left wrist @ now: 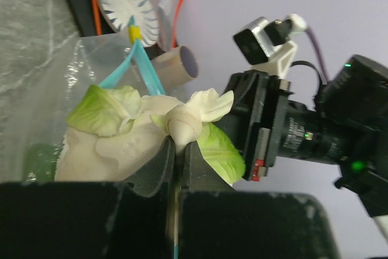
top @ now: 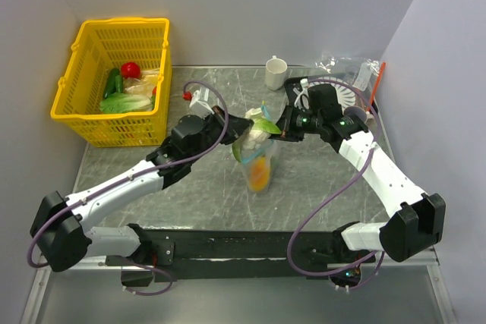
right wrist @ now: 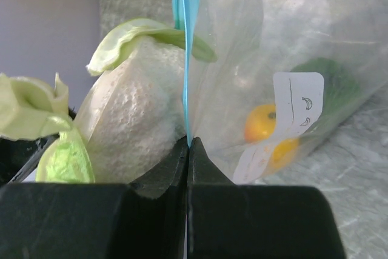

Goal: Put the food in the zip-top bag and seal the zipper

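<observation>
Right hand [right wrist: 188, 145] clamps thin teal zipper [right wrist: 184, 77] | zip-top bag [right wrist: 285, 28] clear, crinkled

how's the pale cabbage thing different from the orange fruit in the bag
Colour: the cabbage is whitish with light green leaves; the orange fruit is plain orange-yellow.
Size: the cabbage looks clearly bulkier than the orange fruit.
Place: the cabbage sits high at the zipper of the zip-top bag, with leaves poking above it; the orange fruit lies low near the bag's bottom.
Shared: both are food pieces at the same clear bag.
</observation>
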